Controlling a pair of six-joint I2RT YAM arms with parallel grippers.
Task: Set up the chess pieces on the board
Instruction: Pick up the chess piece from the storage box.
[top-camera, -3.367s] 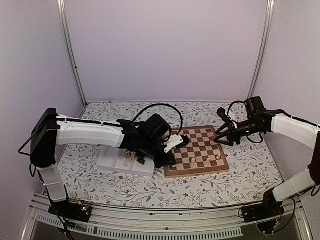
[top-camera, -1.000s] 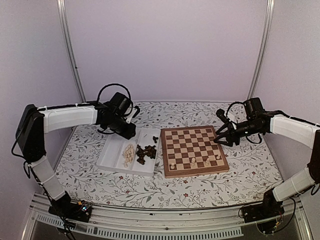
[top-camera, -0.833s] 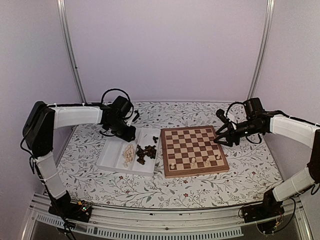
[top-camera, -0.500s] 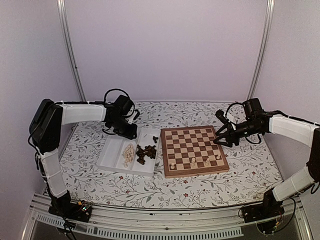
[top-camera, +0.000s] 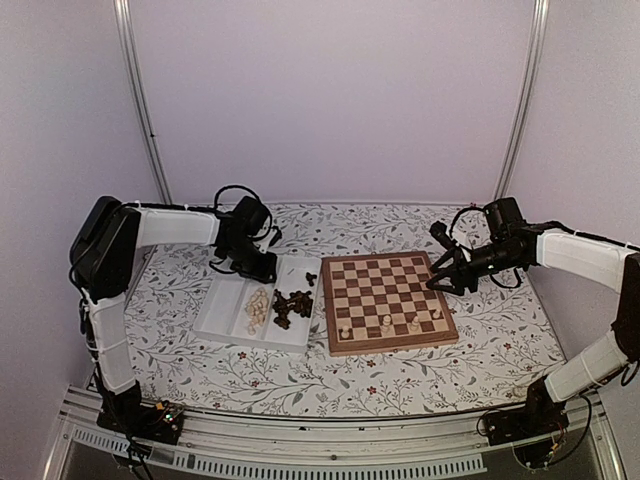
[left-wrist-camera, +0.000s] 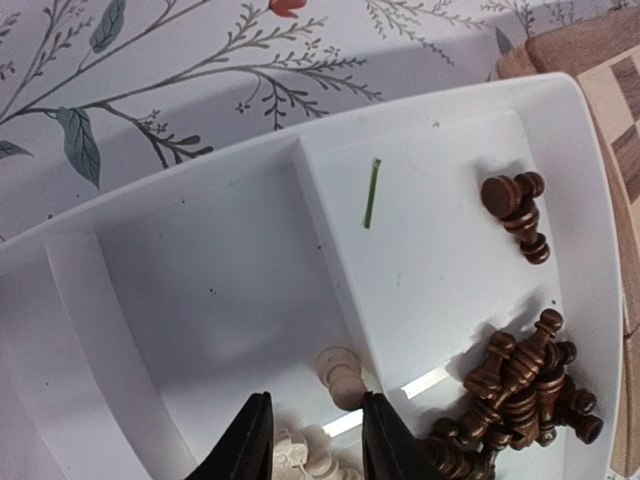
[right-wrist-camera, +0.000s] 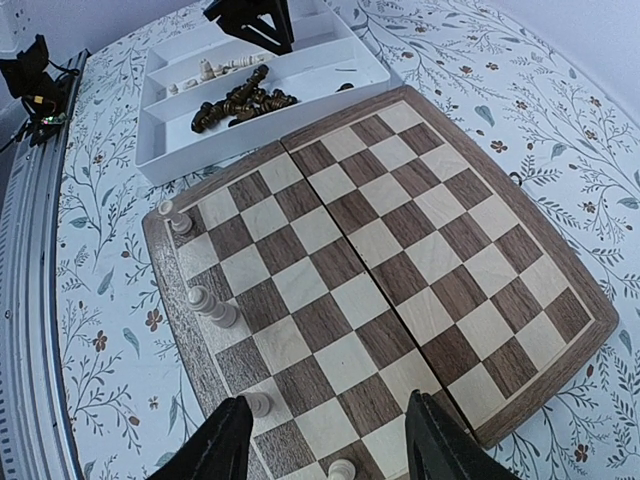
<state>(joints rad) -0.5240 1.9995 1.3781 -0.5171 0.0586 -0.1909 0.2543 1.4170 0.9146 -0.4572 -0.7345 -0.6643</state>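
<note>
On the table (top-camera: 400, 375) we locate the tray (top-camera: 215, 325) just left of the board (top-camera: 390, 290). A few chess pieces (top-camera: 386, 322) stand along the board's near edge. In the tray (adjoining compartments), the right heap (top-camera: 292, 303) lies nearest the board, with the left heap (top-camera: 258, 305) beside it.

Four cream chess pieces (top-camera: 386, 325) stood on one board (top-camera: 390, 285); one white tray (top-camera: 222, 310) held one dark heap (top-camera: 292, 305) and one cream heap (top-camera: 258, 308), both too tangled to count.

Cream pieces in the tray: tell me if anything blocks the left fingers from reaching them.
Nothing visible does. The open left fingers hang directly over the cream pieces in the white tray; the divider and dark pieces lie to one side.
</note>
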